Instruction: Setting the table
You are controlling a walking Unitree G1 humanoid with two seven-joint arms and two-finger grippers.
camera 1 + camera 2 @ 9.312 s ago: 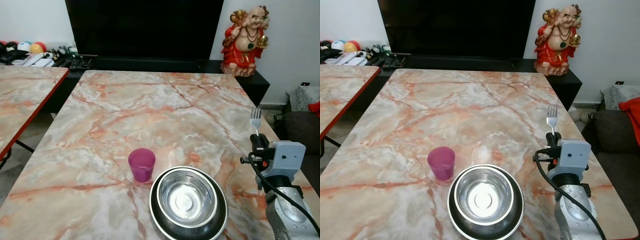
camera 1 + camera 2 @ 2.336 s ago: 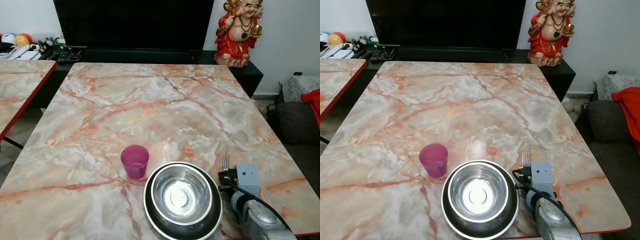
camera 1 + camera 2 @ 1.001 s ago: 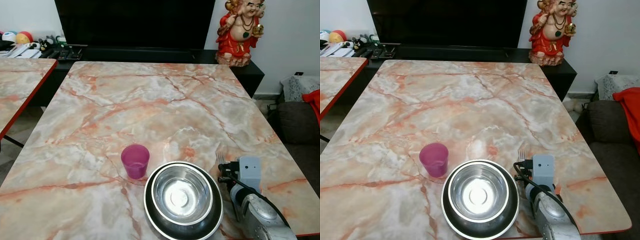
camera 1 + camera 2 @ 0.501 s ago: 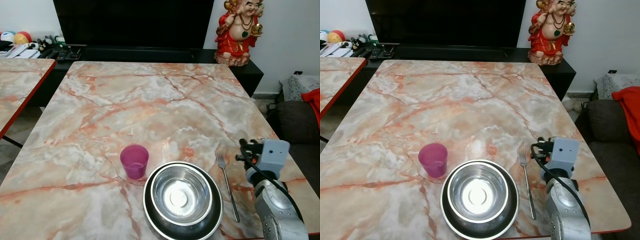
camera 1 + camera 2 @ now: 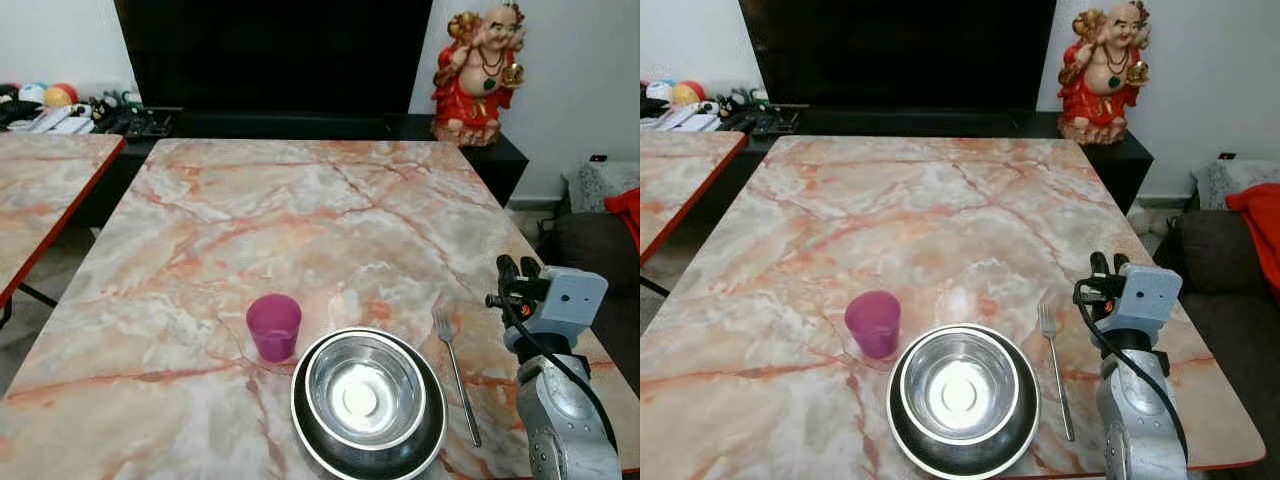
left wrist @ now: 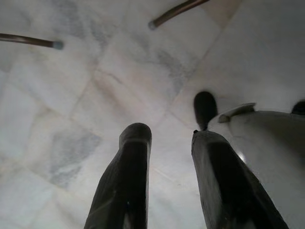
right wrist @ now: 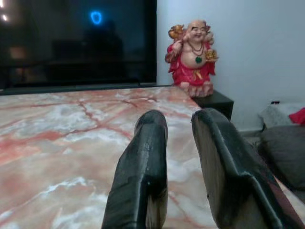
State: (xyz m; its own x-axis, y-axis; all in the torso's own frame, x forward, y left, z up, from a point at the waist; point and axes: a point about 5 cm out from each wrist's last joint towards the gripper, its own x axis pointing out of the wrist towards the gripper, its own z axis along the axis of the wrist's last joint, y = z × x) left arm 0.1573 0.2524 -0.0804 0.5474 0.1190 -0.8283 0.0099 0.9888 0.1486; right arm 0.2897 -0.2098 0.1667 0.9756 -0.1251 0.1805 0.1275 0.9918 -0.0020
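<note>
On the marble tabletop a fork lies flat, tines pointing away from the robot, just right of a steel bowl nested in a dark plate. A purple cup stands upright just left of the bowl. The right gripper hangs raised beside the fork, apart from it, fingers slightly spread and empty. The left gripper points at pale floor (idle), fingers parted.

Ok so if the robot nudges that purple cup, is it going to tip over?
The purple cup looks like light plastic, so it would probably slide on the glossy marble table. It is short with a wide mouth, so a low push seems unlikely to tip it.
</note>
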